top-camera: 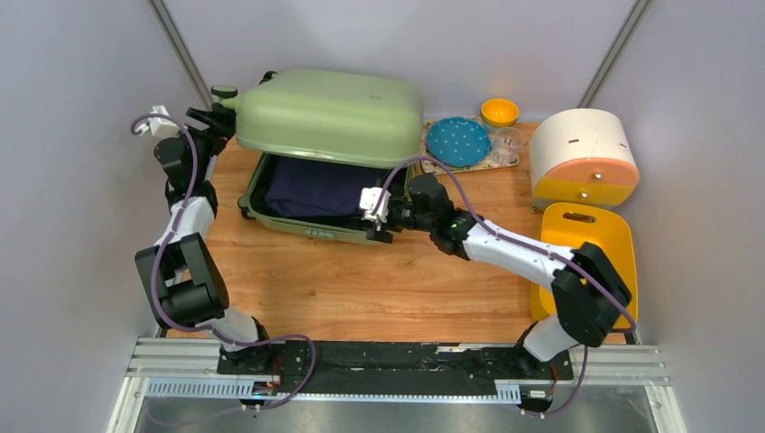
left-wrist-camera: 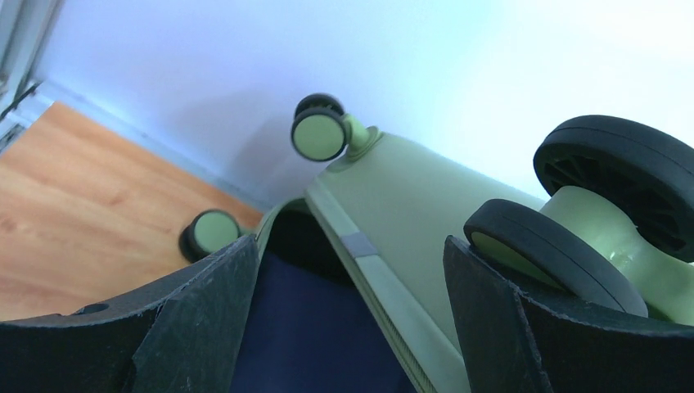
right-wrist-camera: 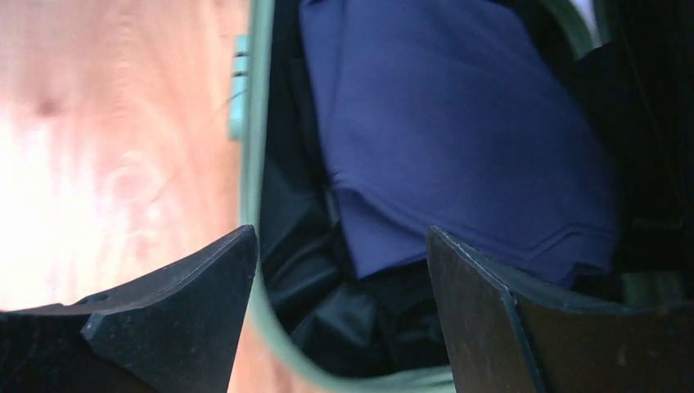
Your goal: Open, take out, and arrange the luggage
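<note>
The sage-green luggage lies at the back of the table with its lid (top-camera: 329, 113) lifted above the base (top-camera: 302, 224). A folded navy cloth (top-camera: 316, 185) rests on the black lining inside. My left gripper (top-camera: 216, 115) is at the lid's left corner and stands open. In the left wrist view the lid's rim (left-wrist-camera: 385, 270) runs between the open left gripper (left-wrist-camera: 350, 246), with a black wheel (left-wrist-camera: 532, 250) against the right finger. My right gripper (top-camera: 372, 206) hovers open over the base's front right corner. The right wrist view shows the right gripper (right-wrist-camera: 342, 237) above the green rim (right-wrist-camera: 254, 164) and the navy cloth (right-wrist-camera: 458, 131).
A blue dotted plate (top-camera: 458, 142), a yellow bowl (top-camera: 499, 112) and a clear cup (top-camera: 508, 140) sit on a mat right of the luggage. A round cream-and-orange drawer box (top-camera: 585, 158) stands at the far right, and a yellow tray (top-camera: 622, 244) lies in front of it.
</note>
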Robot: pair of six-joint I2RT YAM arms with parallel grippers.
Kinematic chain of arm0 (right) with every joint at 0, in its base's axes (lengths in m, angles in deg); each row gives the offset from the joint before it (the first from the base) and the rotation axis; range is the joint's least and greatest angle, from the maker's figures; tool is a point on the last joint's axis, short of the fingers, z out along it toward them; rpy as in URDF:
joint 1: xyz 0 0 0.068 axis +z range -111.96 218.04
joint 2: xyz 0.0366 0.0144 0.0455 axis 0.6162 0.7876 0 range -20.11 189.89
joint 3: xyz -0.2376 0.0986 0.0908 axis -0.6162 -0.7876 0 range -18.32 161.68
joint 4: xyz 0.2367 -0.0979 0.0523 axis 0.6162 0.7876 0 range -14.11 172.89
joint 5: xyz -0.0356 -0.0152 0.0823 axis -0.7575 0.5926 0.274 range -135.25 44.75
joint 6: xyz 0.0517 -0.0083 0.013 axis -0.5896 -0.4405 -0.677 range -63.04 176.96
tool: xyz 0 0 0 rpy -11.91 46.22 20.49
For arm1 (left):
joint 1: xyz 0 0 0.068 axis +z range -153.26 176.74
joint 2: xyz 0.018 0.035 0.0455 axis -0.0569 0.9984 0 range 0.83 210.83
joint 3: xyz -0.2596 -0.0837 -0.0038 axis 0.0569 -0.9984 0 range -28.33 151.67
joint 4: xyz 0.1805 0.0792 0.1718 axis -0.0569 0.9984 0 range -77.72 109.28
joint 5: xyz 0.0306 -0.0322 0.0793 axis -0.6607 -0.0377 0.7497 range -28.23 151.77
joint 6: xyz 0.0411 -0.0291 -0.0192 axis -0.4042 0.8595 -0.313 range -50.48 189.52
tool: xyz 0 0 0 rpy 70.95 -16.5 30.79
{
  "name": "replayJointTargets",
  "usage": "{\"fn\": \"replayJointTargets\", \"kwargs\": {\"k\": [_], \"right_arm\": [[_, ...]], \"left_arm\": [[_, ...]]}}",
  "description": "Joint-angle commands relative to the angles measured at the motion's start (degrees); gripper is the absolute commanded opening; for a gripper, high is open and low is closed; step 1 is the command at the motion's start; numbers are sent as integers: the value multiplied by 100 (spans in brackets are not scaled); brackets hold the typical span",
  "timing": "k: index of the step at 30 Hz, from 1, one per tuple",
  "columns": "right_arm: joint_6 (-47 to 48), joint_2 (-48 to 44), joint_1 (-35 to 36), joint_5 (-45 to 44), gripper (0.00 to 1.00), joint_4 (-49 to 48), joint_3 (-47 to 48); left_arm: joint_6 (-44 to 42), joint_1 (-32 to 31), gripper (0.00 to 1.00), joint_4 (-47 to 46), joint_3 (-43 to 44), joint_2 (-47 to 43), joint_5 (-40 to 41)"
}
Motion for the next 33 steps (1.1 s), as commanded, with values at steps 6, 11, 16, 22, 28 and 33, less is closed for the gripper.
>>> {"fn": "replayJointTargets", "kwargs": {"k": [6,11,16,22,28,33], "right_arm": [[968,1866,58,-2490,85,-3356,2056],[1032,2552,-214,-2836,86,-3719,3227],[891,3053,-697,-2872,87,-3263,4464],[820,3888,-1163,-2775,88,-2823,5767],[890,4555,-1418,-2652,90,-2647,6761],[1057,4882,-1673,-2547,91,-2629,7209]], "left_arm": [[-383,-471,92,-61,1153,219,-463],[-829,-454,92,334,602,-297,-524],[-2277,-462,92,1685,-225,-1080,-472],[-4035,-471,91,2546,-982,-1487,-858],[-5354,-603,84,3594,-473,-644,-1017],[-6348,-831,80,4560,-542,-633,-719]]}}
